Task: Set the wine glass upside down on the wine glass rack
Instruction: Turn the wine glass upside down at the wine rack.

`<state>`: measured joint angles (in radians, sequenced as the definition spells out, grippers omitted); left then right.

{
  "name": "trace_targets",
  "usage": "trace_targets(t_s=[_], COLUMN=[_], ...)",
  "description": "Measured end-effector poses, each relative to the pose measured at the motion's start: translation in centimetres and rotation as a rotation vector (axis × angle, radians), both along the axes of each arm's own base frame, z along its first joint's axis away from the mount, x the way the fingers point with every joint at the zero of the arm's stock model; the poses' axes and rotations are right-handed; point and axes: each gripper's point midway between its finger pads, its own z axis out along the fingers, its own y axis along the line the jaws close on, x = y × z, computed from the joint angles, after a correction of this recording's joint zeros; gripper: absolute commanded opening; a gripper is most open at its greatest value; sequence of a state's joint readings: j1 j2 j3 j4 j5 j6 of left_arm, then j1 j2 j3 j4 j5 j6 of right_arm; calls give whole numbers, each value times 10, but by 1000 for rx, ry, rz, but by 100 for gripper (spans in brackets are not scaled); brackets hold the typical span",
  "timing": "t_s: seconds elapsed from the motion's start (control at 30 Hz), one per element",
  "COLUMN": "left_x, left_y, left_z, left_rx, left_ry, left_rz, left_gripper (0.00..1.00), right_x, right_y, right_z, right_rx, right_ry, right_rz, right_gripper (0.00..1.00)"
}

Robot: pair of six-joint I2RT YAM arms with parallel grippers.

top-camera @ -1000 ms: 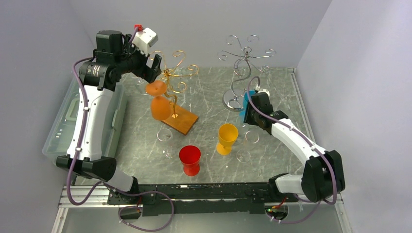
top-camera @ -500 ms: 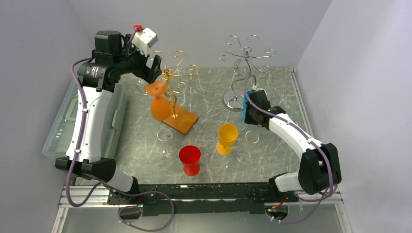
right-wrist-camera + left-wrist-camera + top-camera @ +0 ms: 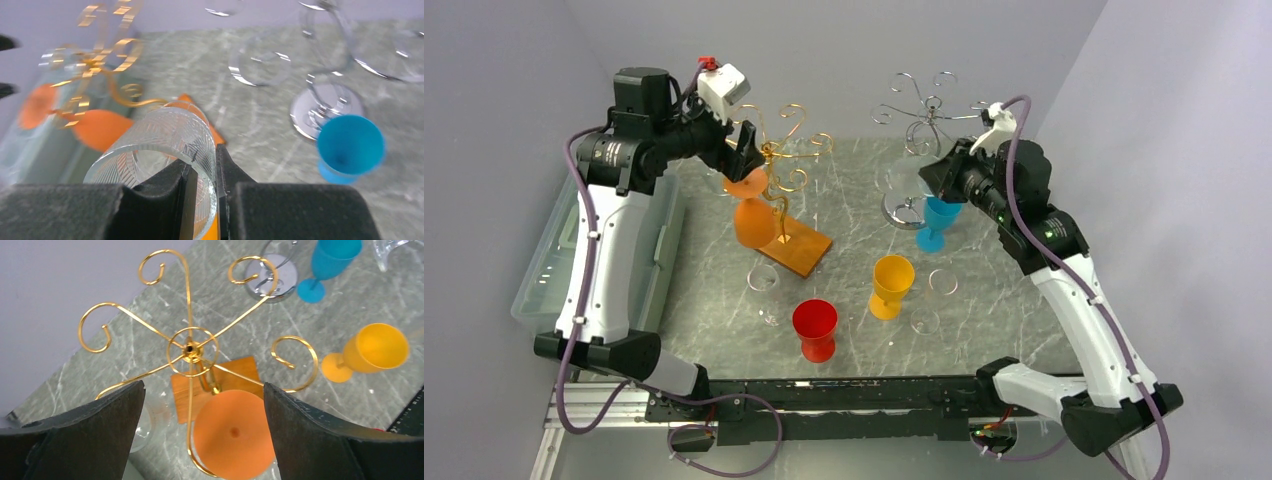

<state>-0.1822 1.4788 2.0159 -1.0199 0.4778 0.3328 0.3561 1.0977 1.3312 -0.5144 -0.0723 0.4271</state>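
My right gripper (image 3: pixel 931 176) is shut on the rim of a clear cut-pattern wine glass (image 3: pixel 161 145), one finger inside the bowl and one outside. It holds the glass in the air in front of the silver wine glass rack (image 3: pixel 931 112). An orange wine glass (image 3: pixel 754 220) hangs upside down on the gold rack (image 3: pixel 789 150). My left gripper (image 3: pixel 746 155) stands open just above that glass's foot (image 3: pixel 232 432), touching nothing.
A blue glass (image 3: pixel 939 220) stands by the silver rack's base (image 3: pixel 327 100). Yellow (image 3: pixel 892 282) and red (image 3: pixel 814 328) glasses stand upright near the front, with clear glasses (image 3: pixel 764 280) (image 3: pixel 942 282) around them. A plastic bin (image 3: pixel 549 270) lies along the left edge.
The right arm has risen from the table beside the blue glass, carrying the clear glass up towards the silver rack. The left gripper has shifted slightly over the gold rack.
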Motion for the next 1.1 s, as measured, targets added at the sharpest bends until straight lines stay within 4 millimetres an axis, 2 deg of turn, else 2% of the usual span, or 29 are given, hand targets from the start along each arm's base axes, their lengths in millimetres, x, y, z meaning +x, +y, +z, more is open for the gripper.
trace_targets(t_s=[0.13, 0.3, 0.43, 0.6, 0.73, 0.97, 1.1], left_x=[-21, -49, -60, -62, -60, -51, -45], left_y=[-12, -30, -40, -47, -52, -64, -67], left_z=[13, 20, 15, 9, 4, -8, -11], left_rx=[-50, -106, -129, -160, -188, -219, -230], left_ry=[-12, 6, 49, 97, 137, 207, 227], left_rz=[-69, -168, -223, -244, -252, -276, -276], left_gripper=[93, 95, 95, 95, 94, 87, 78], right_x=[-26, -46, -38, -24, -25, -29, -28], right_y=[44, 102, 122, 147, 161, 170, 174], right_z=[50, 94, 98, 81, 74, 92, 97], right_rx=[65, 106, 113, 101, 98, 141, 163], right_ry=[-85, -154, -162, -134, -124, -187, -215], right_rz=[159, 330, 357, 381, 410, 439, 456], right_gripper=[0, 0, 0, 0, 0, 0, 0])
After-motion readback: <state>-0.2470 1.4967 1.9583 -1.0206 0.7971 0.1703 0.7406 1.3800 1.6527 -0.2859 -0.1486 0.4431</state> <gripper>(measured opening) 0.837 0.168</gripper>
